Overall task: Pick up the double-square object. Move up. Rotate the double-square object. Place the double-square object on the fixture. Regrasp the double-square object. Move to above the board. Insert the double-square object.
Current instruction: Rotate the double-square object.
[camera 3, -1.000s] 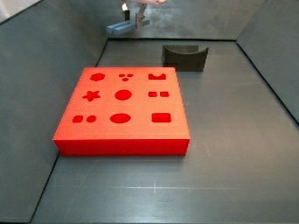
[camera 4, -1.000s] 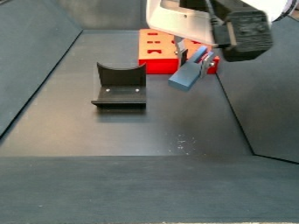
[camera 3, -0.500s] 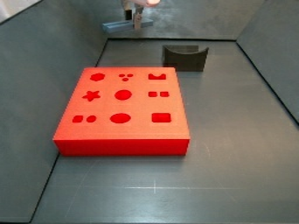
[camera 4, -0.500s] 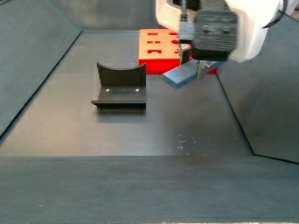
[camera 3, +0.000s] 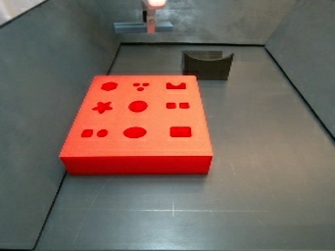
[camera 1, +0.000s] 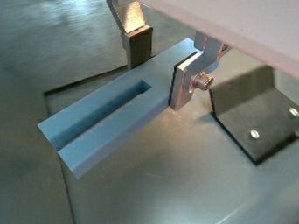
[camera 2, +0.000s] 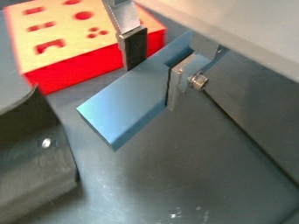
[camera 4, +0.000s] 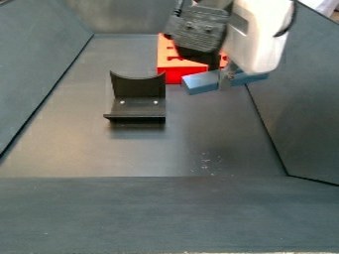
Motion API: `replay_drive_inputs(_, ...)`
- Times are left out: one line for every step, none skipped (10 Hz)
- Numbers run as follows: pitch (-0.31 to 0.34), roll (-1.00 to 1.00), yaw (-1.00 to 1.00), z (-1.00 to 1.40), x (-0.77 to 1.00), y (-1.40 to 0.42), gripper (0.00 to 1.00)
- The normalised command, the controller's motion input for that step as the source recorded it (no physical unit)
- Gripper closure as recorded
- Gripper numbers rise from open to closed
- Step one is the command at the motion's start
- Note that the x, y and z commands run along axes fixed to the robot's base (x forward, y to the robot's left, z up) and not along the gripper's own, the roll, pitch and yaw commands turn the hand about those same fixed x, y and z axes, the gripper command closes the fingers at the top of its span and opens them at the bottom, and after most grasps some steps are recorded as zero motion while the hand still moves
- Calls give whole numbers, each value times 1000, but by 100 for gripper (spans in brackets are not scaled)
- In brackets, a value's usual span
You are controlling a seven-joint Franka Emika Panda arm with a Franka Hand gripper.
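No writing or label shows on anything. The red board (camera 3: 136, 123) lies flat on the dark floor (camera 3: 249, 196); a side view shows its full set of cut-outs, while a wrist view (camera 2: 65, 39) shows only part. The fixture (camera 4: 135, 97) stands apart from it. The gripper (camera 4: 223, 72) hangs above the floor, jaws clamped on the blue double-square object (camera 1: 107, 115), whose long groove appears in only the other wrist view.

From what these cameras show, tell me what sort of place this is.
Probably a robot test cell for peg insertion, not a home or shop: a bare dark walled floor, a red board with shaped cut-outs, a dark fixture, and the gripper holding the blue double-square object off the floor.
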Motion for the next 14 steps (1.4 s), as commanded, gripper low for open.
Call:
replay_drive_inputs(-4, -9, -1000, -5, 10, 14, 100)
replay_drive_inputs(-4, -9, -1000, -5, 10, 14, 100)
replay_drive_inputs(-4, -9, -1000, -5, 10, 14, 100)
replay_drive_inputs(-4, -10, -1000, -5, 10, 14, 100)
replay_drive_inputs(-4, -10, -1000, -5, 10, 14, 100)
replay_drive_inputs(-4, -10, -1000, -5, 10, 15, 100)
replay_drive_inputs(-5, -11, -1000, -5, 10, 15, 100)
replay_drive_inputs(-5, -12, -1000, -5, 10, 15, 100)
replay_drive_inputs(-5, -12, -1000, -5, 10, 15, 100)
replay_drive_inputs(-5, -13, -1000, -5, 10, 15, 100)
replay_drive_inputs(-6, -14, -1000, -5, 10, 15, 100)
replay_drive_inputs(-6, -15, -1000, -5, 10, 15, 100)
replay_drive_inputs(-7, -16, -1000, -5, 10, 15, 100)
replay_drive_inputs(-7, -16, -1000, -5, 10, 15, 100)
